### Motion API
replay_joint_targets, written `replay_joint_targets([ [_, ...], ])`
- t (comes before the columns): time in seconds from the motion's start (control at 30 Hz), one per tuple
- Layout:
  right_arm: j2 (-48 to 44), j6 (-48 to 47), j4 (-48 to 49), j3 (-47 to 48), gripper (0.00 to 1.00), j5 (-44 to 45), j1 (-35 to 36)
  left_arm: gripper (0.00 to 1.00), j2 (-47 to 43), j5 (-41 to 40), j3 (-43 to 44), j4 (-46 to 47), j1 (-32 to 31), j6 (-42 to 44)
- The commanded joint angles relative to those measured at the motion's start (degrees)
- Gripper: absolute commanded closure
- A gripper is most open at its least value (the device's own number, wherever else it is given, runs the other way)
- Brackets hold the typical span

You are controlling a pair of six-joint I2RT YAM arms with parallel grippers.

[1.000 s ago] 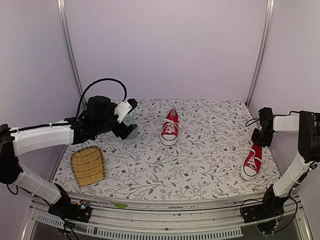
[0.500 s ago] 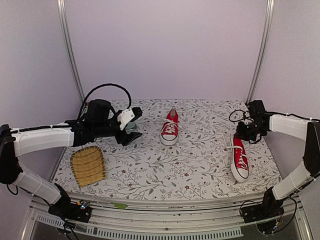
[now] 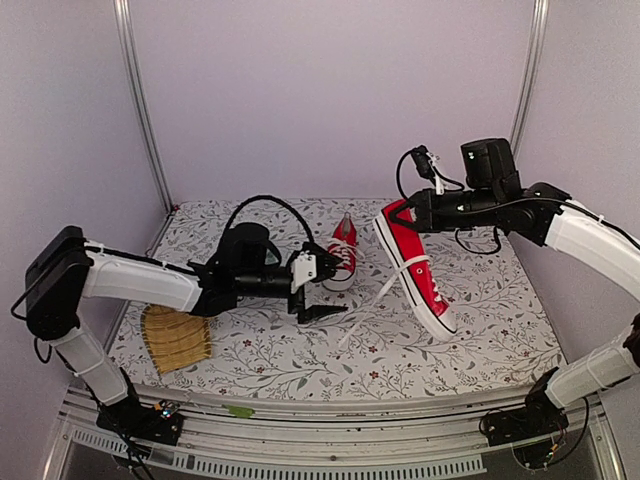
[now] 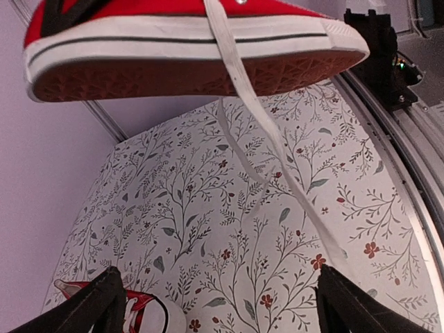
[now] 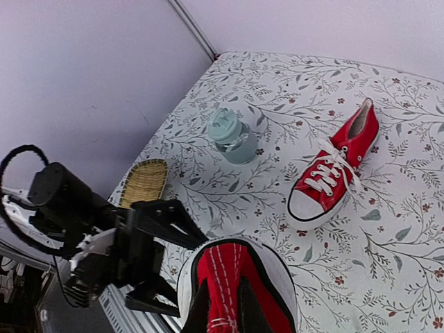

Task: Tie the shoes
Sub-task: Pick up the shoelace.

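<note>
One red shoe (image 3: 418, 268) hangs in the air right of centre, heel up and white toe pointing down toward the front. My right gripper (image 3: 408, 215) is shut on its heel, and in the right wrist view the black fingertips (image 5: 201, 313) pinch the red heel fabric (image 5: 232, 277). Its white laces (image 3: 377, 292) dangle loose to the table. The other shoe (image 3: 342, 255) rests on the table behind my left gripper (image 3: 318, 295), which is open and empty. The left wrist view looks up at the lifted shoe's sole (image 4: 194, 59) and a hanging lace (image 4: 267, 142).
A woven straw tray (image 3: 176, 335) lies at the front left. A pale teal cup (image 5: 232, 135) stands on the floral tablecloth behind the left arm. Purple walls close in the table on three sides.
The right arm closed on the shoe at the right table edge, lifted it and carried it toward the middle. The left arm swung from the cup toward the centre, gripper open.
</note>
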Motion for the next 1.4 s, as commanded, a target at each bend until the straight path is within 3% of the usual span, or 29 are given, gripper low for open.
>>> replay_joint_targets([
  [0.0,-1.76,0.36,5.83,3.71,0.99,-4.42,2.52,0.04,8.43,4.34,3.74,15.64,-2.46,-3.89],
  [0.2,-2.84,0.83,8.66,4.59,0.99,-3.38,3.56,0.04,14.29,12.36,3.01,23.71,-6.53,-7.55],
  [0.37,-2.92,0.59,9.02,4.2,0.99,-1.8,3.72,0.05,18.55,12.71,5.27,24.92,-8.07,-9.17],
  [0.5,-2.61,0.05,9.27,4.29,1.0,-1.49,3.87,0.07,22.37,8.55,7.45,24.93,-8.65,-9.65],
  [0.63,-2.6,-0.52,9.53,4.61,0.99,-0.96,3.89,0.16,23.06,6.19,7.22,26.3,-8.69,-9.66],
  [0.9,-2.68,-1.93,8.35,5.43,1.0,0.03,3.88,0.18,23.19,-2.64,3.77,31.47,-7.9,-9.94],
  [1.07,-2.9,-2.37,8.47,5.45,1.0,0.48,3.88,0.34,26.49,-2.19,8.5,27.86,-8.06,-9.92],
  [1.1,-2.94,-2.41,8.59,5.39,0.99,0.55,3.87,0.43,26.76,-1.92,8.54,28.43,-8.18,-9.98],
  [1.13,-3.02,-2.42,8.62,5.35,0.99,0.64,3.87,0.6,26.9,-1.71,8.47,28.78,-8.26,-9.86],
  [1.17,-2.99,-2.49,8.6,5.22,0.99,0.77,3.89,0.89,26.81,-1.64,8.31,28.84,-8.24,-9.61],
  [1.2,-2.95,-2.55,8.34,5.22,0.99,1.25,3.9,1.0,26.5,-2.21,7.86,28.95,-8.34,-9.51],
  [1.37,-3.57,-2.27,1.4,5.13,0.99,13.74,3.88,1.0,19.53,-9.25,2.41,27.26,-8.34,-9.64],
])
